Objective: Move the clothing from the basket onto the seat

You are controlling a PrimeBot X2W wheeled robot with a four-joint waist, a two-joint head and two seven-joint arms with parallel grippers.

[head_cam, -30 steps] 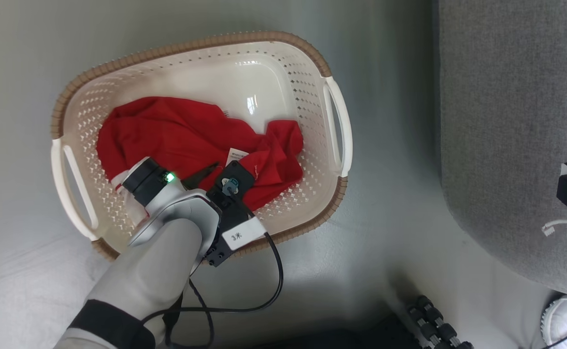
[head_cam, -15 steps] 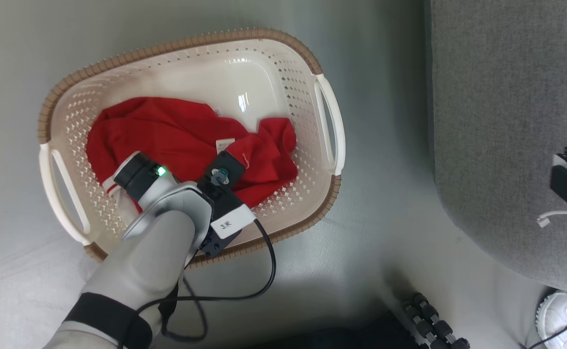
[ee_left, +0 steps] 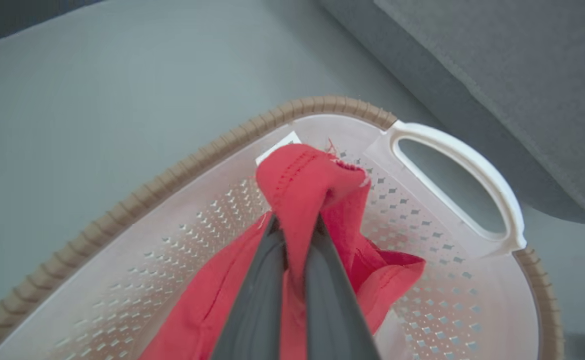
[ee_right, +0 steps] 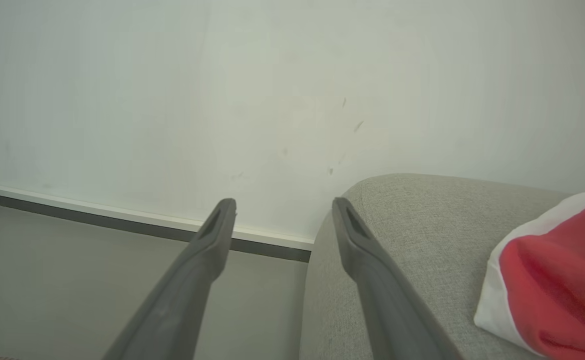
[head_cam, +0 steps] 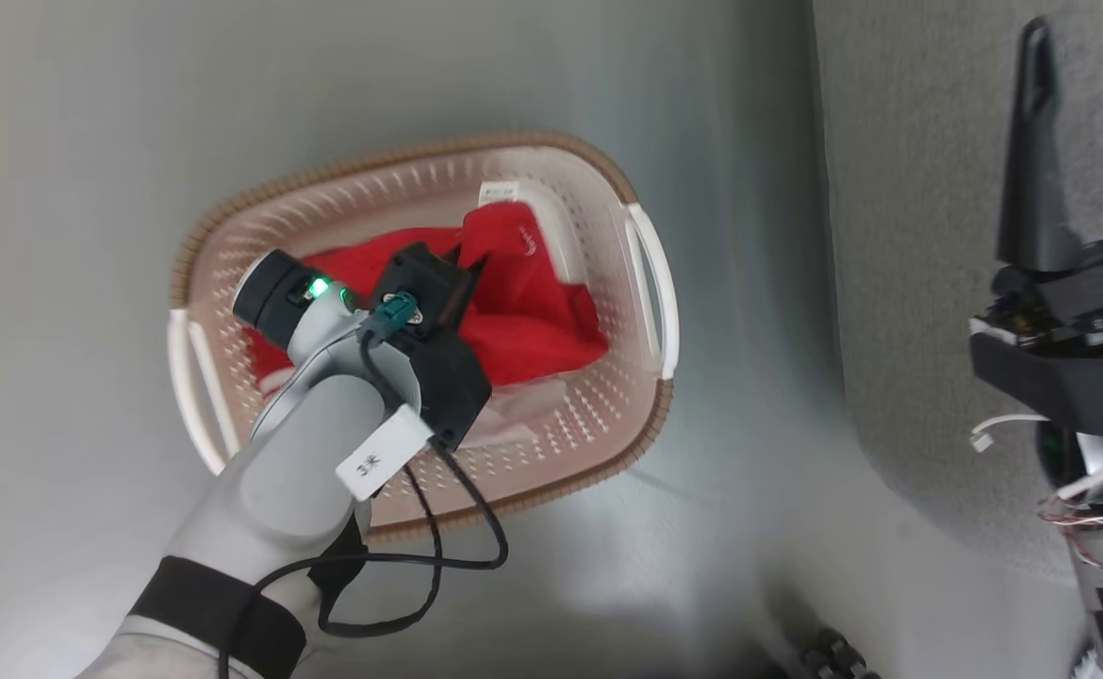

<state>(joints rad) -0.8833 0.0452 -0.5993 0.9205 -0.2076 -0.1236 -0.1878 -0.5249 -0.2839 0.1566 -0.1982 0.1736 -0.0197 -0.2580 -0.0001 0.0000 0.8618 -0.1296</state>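
The cream basket with its brown rim stands on the grey floor, left of the grey seat. Red clothing lies bunched inside it. My left gripper is over the basket, shut on a fold of that red fabric, which stands up in a peak. In the left wrist view the two dark fingers pinch the red clothing above the basket's rim. My right gripper is open and holds nothing, over the seat. A red and white garment lies on the seat.
A black cable loops from my left forearm over the basket's near rim. Pale fabric shows low in the basket. The basket's white handle faces the seat. A wall with a dark baseboard lies beyond my right gripper.
My left gripper shut on the red clothing and pulled a fold upward. The head camera shifted, so the basket sits lower and my right gripper shows more.
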